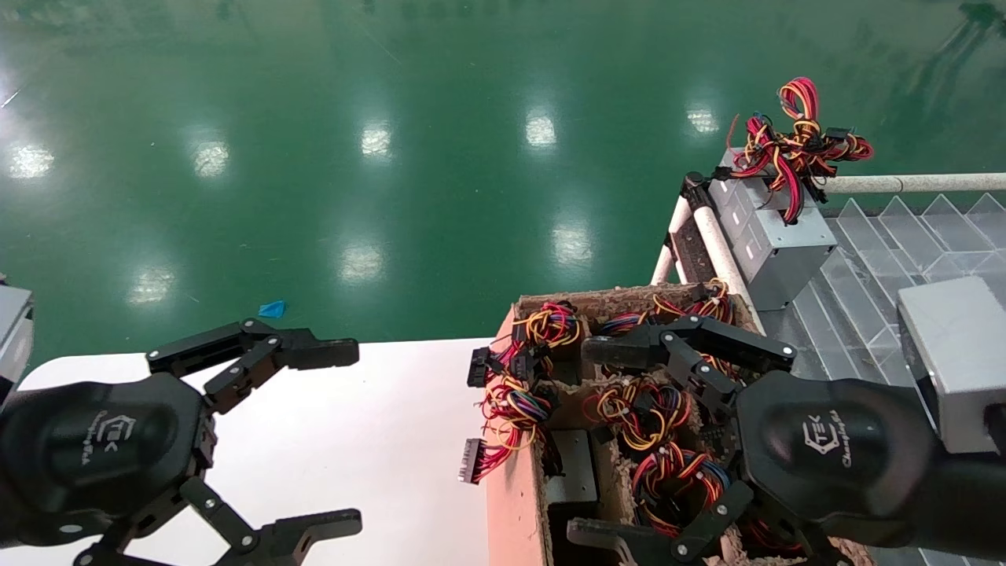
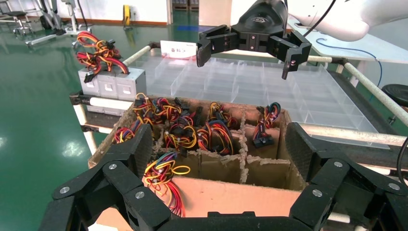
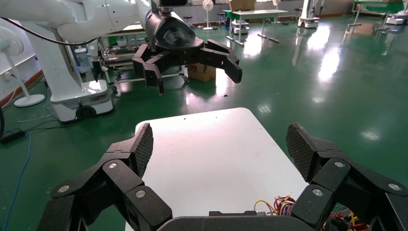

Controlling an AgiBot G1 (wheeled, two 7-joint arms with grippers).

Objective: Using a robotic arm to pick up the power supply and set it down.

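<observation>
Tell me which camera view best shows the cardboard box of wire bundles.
The left wrist view: the cardboard box shows whole, dividers and wires visible. In the head view the open right gripper hovers over and covers much of it; the right wrist view catches only a few wires.

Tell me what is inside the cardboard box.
The cardboard box holds divided cells full of coloured wire bundles; one grey power supply shows. Other units are hidden under wires and the right gripper.

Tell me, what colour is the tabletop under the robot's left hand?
White, plain and unpatterned. The tabletop under the left hand shows best in the head view.
</observation>
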